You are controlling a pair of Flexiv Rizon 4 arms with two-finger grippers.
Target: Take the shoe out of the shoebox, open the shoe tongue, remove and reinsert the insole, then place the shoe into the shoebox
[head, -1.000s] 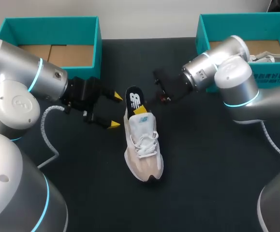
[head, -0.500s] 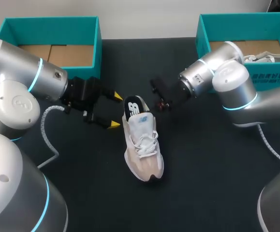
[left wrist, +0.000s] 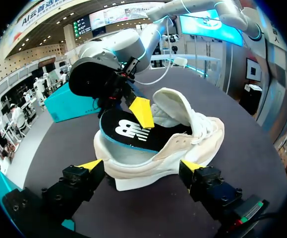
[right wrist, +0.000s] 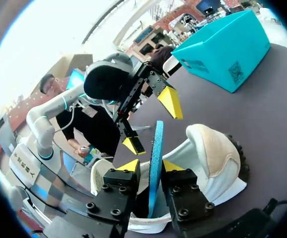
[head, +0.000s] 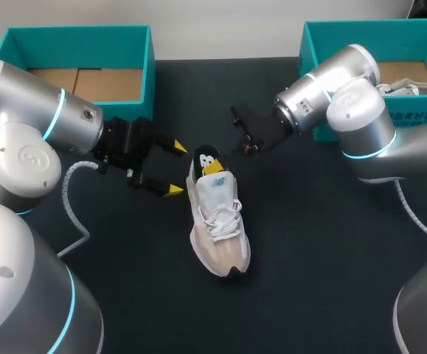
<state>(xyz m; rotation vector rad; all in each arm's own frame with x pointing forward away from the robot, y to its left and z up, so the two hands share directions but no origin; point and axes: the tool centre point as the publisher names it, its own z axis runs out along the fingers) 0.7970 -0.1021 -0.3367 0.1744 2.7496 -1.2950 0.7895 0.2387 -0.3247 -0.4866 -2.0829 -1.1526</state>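
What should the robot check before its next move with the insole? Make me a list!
1. Grip on the insole: not ok. The right gripper is not yet shut on it, one finger on each side.
2. Insole fully seated: not ok. Its heel end sticks up out of the shoe.
3. Shoe steadied: not ok. The left gripper is open beside the heel and holds nothing.
4. Shoe upright: ok. It stands on its sole on the table.
5. Insole lying flat inside: cannot tell, since the shoe hides its front end.
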